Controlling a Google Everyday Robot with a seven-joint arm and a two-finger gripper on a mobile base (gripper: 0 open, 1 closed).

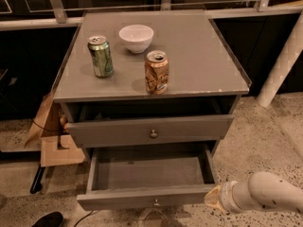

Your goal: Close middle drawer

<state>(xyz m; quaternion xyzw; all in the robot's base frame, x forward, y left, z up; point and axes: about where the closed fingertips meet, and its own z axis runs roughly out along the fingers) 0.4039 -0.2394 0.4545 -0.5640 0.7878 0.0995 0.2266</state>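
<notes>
The grey cabinet (189,51) has its middle drawer (118,198) pulled far out, its inside bare, with a small round metal knob (156,203) at the centre of its front. The top drawer (113,132) above it stands slightly out. My gripper (213,200) reaches in from the lower right on a white arm (270,193). Its tip is right beside the right end of the middle drawer's front. The lowest drawer is hidden under the open one.
On the cabinet top stand a green can (101,56), a white bowl (136,37) and a brown can (156,72). A cardboard box (54,143) lies left of the cabinet. A white post (284,60) stands at the right. A dark shoe (46,219) is at the lower left.
</notes>
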